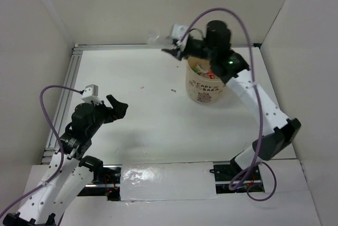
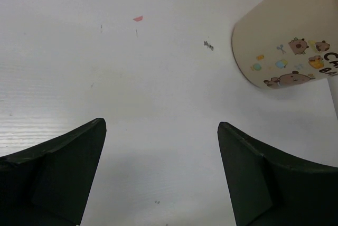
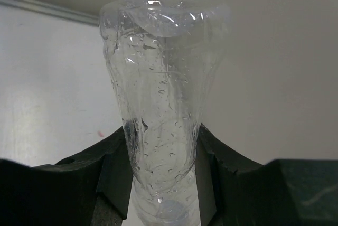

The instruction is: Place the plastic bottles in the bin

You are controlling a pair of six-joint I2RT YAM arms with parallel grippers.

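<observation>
Clear bottle point(image 3: 161, 88) is clamped in the right gripper point(image 3: 161, 149) and held aloft just beyond the far-left rim of the bin point(image 1: 207, 91). Red and green items point(image 1: 204, 71), probably bottles, are seen inside the bin. Left gripper point(image 2: 161, 149) is spread wide, empty, well left of the bin over the bench point(image 1: 153, 120).

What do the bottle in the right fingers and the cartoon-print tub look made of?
The clear bottle looks like thin transparent plastic: glossy highlights, slightly dented, the background showing through it. The bin seems opaque beige plastic, smooth and fairly matte with printed cartoons; coated paper can't be excluded.
</observation>
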